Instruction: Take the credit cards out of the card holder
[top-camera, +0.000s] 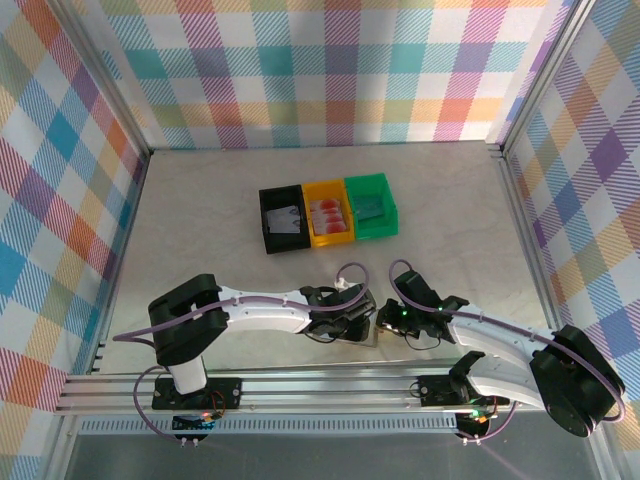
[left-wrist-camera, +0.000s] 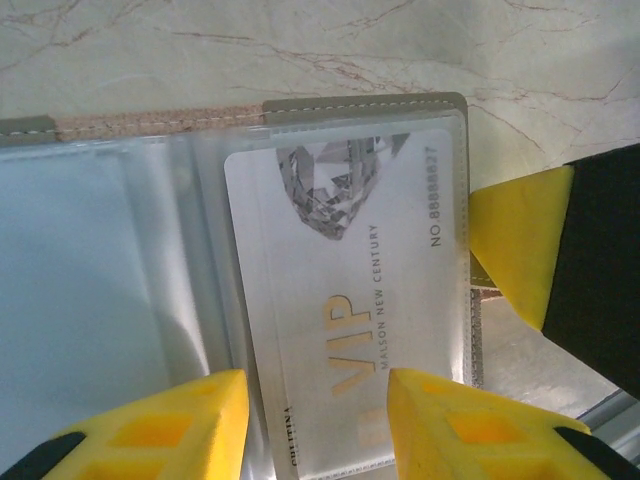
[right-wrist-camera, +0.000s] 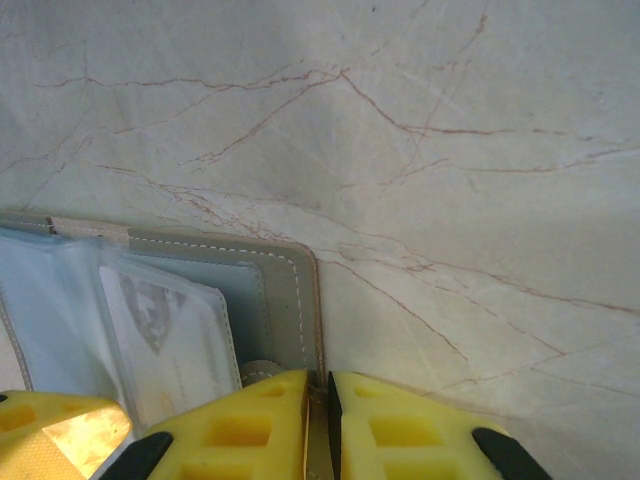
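1. Yellow fingers (left-wrist-camera: 175, 425) of the left gripper (left-wrist-camera: 318, 400) rise from the bottom edge of the left wrist view. They stand apart, released, with nothing pinched between them.
2. Under that gap lies a credit card (left-wrist-camera: 340, 260). It is silvery white, with a diamond print and gold "VIP" lettering, and it sits flat inside a clear sleeve.
3. That sleeve belongs to the card holder (left-wrist-camera: 360, 105), which lies opened flat on the marbled table (left-wrist-camera: 300, 50). Its cover is grey-brown with stitched edges, and its inner pockets are pale blue-grey.
4. At the holder's right edge, a yellow fingertip of the right gripper (left-wrist-camera: 515, 250) touches the cover just beside the card's pocket.
5. From the right wrist, the right gripper (right-wrist-camera: 322, 385) is clenched, its two fingers nearly together on the thin outer edge of the card holder (right-wrist-camera: 285, 290). The same credit card (right-wrist-camera: 165, 330) shows in its sleeve to the left.
6. From above, the left gripper (top-camera: 355, 322) and right gripper (top-camera: 385, 322) meet near the front middle of the table (top-camera: 200, 220).
7. Well behind them, three bins stand touching in a row:
   - The black bin (top-camera: 266, 225) holds a greyish card (top-camera: 287, 220).
   - The yellow bin (top-camera: 333, 240) holds red cards (top-camera: 328, 212).
   - The green bin (top-camera: 391, 205) holds a teal card (top-camera: 368, 206).
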